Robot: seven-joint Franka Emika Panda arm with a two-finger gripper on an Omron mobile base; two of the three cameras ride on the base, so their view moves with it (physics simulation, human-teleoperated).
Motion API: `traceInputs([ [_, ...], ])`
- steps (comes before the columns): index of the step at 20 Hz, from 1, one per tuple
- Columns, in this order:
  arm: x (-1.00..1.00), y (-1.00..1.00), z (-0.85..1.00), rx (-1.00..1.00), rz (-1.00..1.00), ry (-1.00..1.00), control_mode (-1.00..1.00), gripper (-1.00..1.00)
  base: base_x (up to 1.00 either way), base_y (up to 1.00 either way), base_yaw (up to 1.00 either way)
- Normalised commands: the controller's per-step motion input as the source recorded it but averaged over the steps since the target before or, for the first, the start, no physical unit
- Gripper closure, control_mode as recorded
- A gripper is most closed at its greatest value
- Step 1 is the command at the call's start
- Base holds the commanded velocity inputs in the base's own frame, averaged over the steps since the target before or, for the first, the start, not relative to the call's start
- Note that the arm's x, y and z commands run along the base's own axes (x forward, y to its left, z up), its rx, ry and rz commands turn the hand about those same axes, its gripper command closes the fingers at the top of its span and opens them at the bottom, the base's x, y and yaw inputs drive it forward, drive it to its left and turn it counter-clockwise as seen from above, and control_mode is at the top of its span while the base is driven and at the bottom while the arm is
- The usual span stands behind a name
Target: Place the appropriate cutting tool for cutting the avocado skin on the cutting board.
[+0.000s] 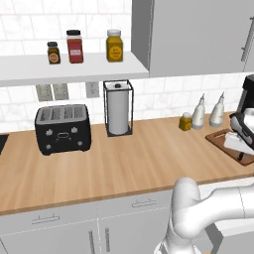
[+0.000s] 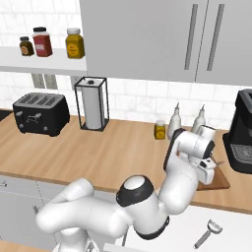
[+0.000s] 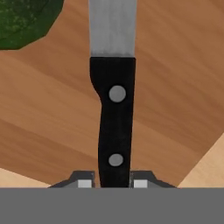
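Observation:
A knife (image 3: 114,118) with a black two-rivet handle and a grey blade points away from my gripper (image 3: 112,181) in the hand view. The fingertips (image 3: 84,182) stand on both sides of the handle's end with a gap at the left, so the gripper is not shut on it. Beneath the knife lies the reddish-brown cutting board (image 3: 175,87). The dark-green avocado (image 3: 22,19) sits on the board, to the blade's left. In the right base view my gripper (image 2: 208,171) points down over the cutting board (image 2: 222,185), beside the coffee machine. In the left base view the cutting board (image 1: 217,138) is at the far right, under the hand.
A metal peeler (image 2: 208,233) lies on the white surface at the lower right. Behind the board stand two white squeeze bottles (image 2: 175,123) and a small yellow jar (image 2: 159,130). A black coffee machine (image 2: 241,130) is to its right. A toaster (image 1: 62,128) and paper-towel holder (image 1: 118,109) stand further left.

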Motion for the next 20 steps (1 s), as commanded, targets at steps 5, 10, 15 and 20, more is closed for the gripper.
traceInputs([
  [5, 0.0, 0.0, -0.01, 0.0, 0.0, 0.0, -1.0, -1.0, 0.0, 0.0, 0.0],
  [10, -0.03, 0.01, 0.21, 0.0, 0.0, -0.02, -1.0, -1.0, 0.0, 0.0, 0.0],
  [15, -0.51, 0.5, 0.63, -0.06, 0.0, -0.13, -1.0, -1.0, 0.0, 0.0, 0.0],
  [20, -0.92, 0.97, 0.28, -0.18, 0.03, -0.24, -1.0, -1.0, 0.0, 0.0, 0.0],
])
